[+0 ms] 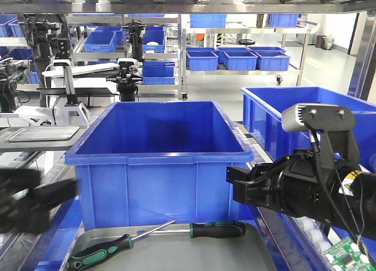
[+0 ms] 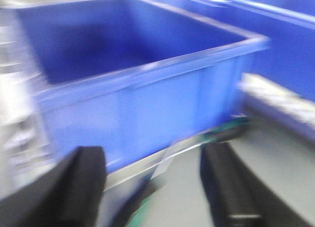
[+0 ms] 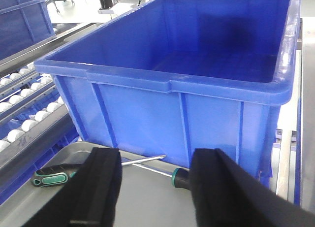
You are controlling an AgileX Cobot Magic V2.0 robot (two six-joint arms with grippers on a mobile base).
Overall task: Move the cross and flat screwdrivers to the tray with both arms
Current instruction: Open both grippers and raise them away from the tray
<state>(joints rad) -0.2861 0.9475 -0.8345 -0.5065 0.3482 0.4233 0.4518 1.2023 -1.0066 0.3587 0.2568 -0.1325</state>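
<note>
Right gripper (image 3: 155, 187) has its 2 black fingers (image 3: 101, 187) spread wide with nothing between them, hanging just above the grey tray (image 1: 247, 250); in the front view it sits off at the right, in front of the second bin. Left gripper (image 2: 152, 192) is a smear of motion blur, but its wrist view also shows the 2 fingers (image 2: 78, 187) apart and empty, raised off to the left of the tray. Both screwdrivers are lying in the tray already, up against its far edge: the left screwdriver (image 1: 100, 252) has its black-and-green handle near the left corner with the shaft angling up to the right, and the right screwdriver (image 1: 217, 228) lies roughly level with its handle to the right. Their shafts meet around the middle. Right behind the tray stands a big blue bin (image 1: 158, 159), touching or nearly so, with another blue bin (image 1: 276, 115) to its right. Roller tracks (image 3: 24, 123) run along the sides. Further back it's metal shelving (image 1: 235, 42) stacked with small blue bins, and a flat metal tray (image 1: 41, 133) sits far left.
</note>
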